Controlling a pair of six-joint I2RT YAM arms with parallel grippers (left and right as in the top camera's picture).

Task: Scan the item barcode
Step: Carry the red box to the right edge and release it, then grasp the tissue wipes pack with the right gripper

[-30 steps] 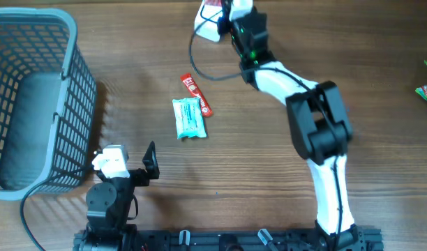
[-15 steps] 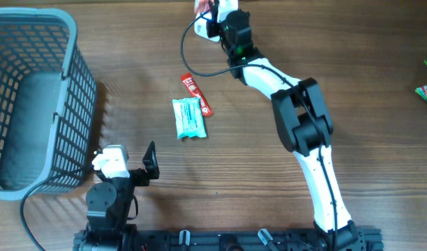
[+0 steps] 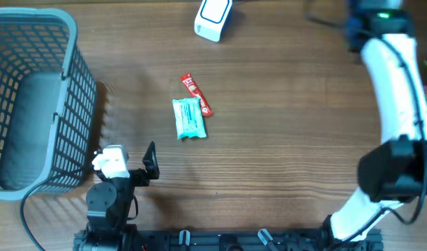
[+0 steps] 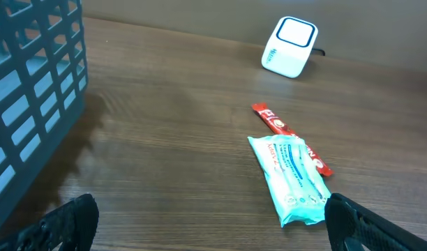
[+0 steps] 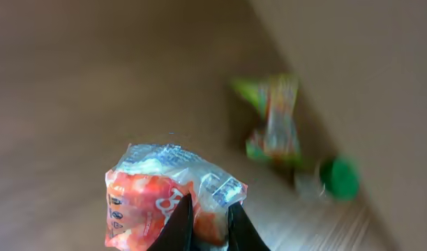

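R gripper (image 5: 206, 211) is clamped tight on an orange-and-white packet (image 5: 165, 192) — the two dark fingers pinch its near edge w/ next to no gap, and the packet stands up off them, held above the bench (image 3: 283, 174). Small print shows on the packet's left side; no barcode can be made out. Beyond it the wrist view gives blurred wood, some green wrappers (image 5: 273, 115) and a round green blob (image 5: 339, 178) (too smeared to name).

From overhead the R arm (image 3: 395, 77) runs up along the bench's right edge to the far right corner, where its end goes blurry at the frame's edge. The packet itself can't be seen in that view.

Scanner (image 3: 215, 17) — a small white box — sits at the far edge, approx. mid-bench, well apart from the R arm.

L gripper (image 4: 210, 209) is spread as wide as it goes, nothing between the fingers. It is parked low at the near edge by the near left corner, just beside the basket (image 3: 32, 90), which takes up the left edge.

Mid-bench: a red stick (image 3: 196, 94) and a teal pouch (image 3: 189, 117) lie flat, touching along the pouch's right side; can't tell which is on top.
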